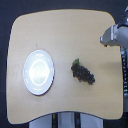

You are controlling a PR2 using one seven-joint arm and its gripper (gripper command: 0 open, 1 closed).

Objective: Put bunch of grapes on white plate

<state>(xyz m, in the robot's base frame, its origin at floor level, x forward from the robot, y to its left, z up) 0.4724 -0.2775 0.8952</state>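
Note:
The bunch of grapes is a small dark purple cluster with a green stem end at its upper left, lying on the wooden table right of centre. The white plate sits at the exterior view's left, round and glossy, with nothing on it. A gap of bare wood separates the two. My gripper enters from the upper right edge, grey and blurred, above and to the right of the grapes and well apart from them. Its fingers are too blurred to read.
The table has rounded corners, with dark floor around it. The arm's dark body runs down the exterior view's right edge. Dark supports with yellow marks show below the table's near edge.

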